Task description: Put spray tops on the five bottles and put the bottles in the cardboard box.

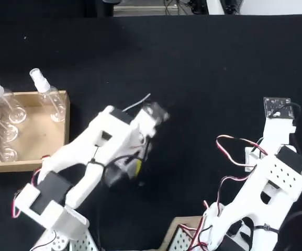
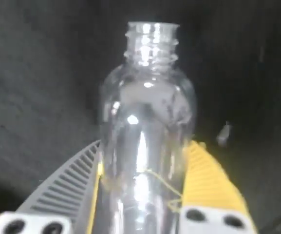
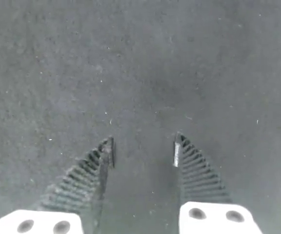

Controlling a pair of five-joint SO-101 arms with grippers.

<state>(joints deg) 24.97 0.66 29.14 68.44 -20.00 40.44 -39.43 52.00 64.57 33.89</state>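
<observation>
A clear bottle with a bare threaded neck and no spray top stands between the grey and yellow fingers of my left gripper, which is part open around its body. From above, the left gripper hangs over the black cloth to the right of the cardboard box. Several clear bottles with white spray tops stand in the box. My right gripper is open over bare black cloth, nothing between its fingers.
The right arm stands at the right of the table, well away from the box. A cardboard piece lies at the front edge between the arm bases. Red and white cables loop beside the right arm.
</observation>
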